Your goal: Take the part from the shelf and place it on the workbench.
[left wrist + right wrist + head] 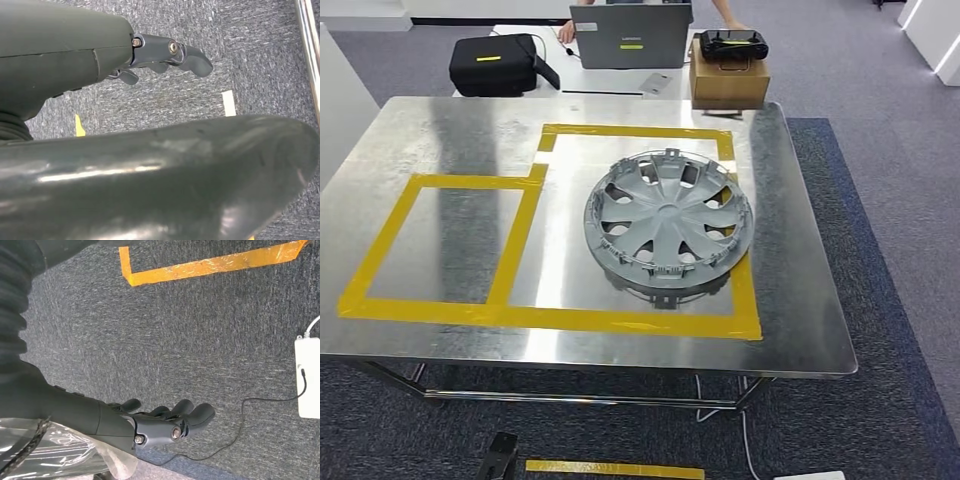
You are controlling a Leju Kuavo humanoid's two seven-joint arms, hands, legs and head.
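Head view cuts off the person at the far desk, showing little more than a hand (566,32) beside the grey laptop (631,35), and the bench's (433,130) near legs are partly hidden beneath its top. That bench is a sheet of brushed, reflective metal with rounded corners, marked with yellow tape (546,318) into a smaller rectangle toward its left edge and a larger one toward its right edge. The part (669,222), a grey plastic wheel cover with curved spokes and clips around its rim, lies flat inside the larger rectangle, its rim overlapping the tape on the right side. Beyond the far edge sit a black zipped case (495,64) and a cardboard box (728,74) with a black controller (733,44) on top. Speckled grey carpet covers the floor, with a strip of yellow tape below the near edge. Left wrist view shows the left hand (166,55) over the carpet, fingers extended and holding nothing. Right wrist view shows the right hand (166,422) likewise released, fingers slightly curled and apart, above the carpet near a thin black cable (241,415) and a white box (308,376).
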